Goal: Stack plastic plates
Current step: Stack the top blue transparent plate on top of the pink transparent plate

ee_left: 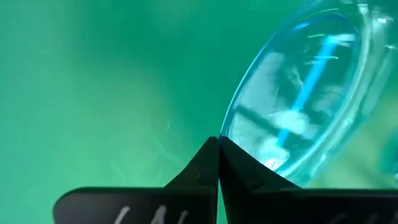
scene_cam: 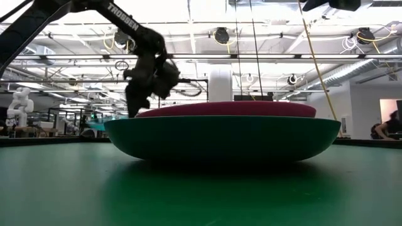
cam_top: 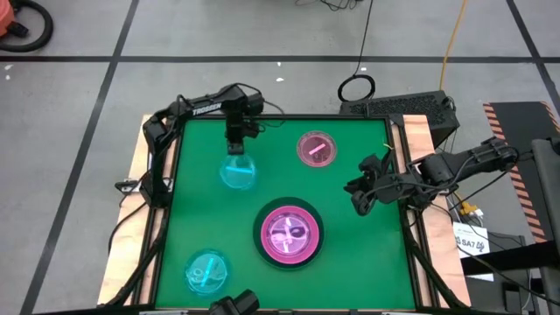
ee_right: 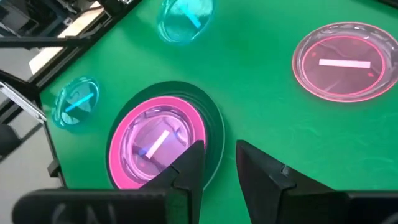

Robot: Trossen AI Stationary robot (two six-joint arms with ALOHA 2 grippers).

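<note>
My left gripper [cam_top: 236,150] [ee_left: 217,142] is shut on a small translucent cyan plate [cam_top: 238,172] [ee_right: 183,18] at the table's far left. In the middle, a dark green plate [cam_top: 259,233] [scene_cam: 220,138] carries a hot pink plate [ee_right: 118,146] with a translucent pink one [cam_top: 289,234] inside it. Another translucent pink plate [cam_top: 317,149] [ee_right: 345,62] lies flat at the far right. A second cyan plate [cam_top: 206,271] [ee_right: 76,102] lies near the left front. My right gripper [cam_top: 359,203] [ee_right: 219,152] hovers open, right of the stack, holding nothing. My left gripper pinches the cyan plate's rim [ee_left: 227,134] between its two fingers, at the plate's far edge. The fingers come from above, pointing steeply down. The plate hangs tilted below them, its held edge up; whether its lower edge still touches the mat, I cannot tell.
The green mat [cam_top: 367,262] has free room at the near right and between the plates. Wooden borders [cam_top: 140,175] and cables run along the left and right sides. A camera mount [cam_top: 234,304] sits at the near edge.
</note>
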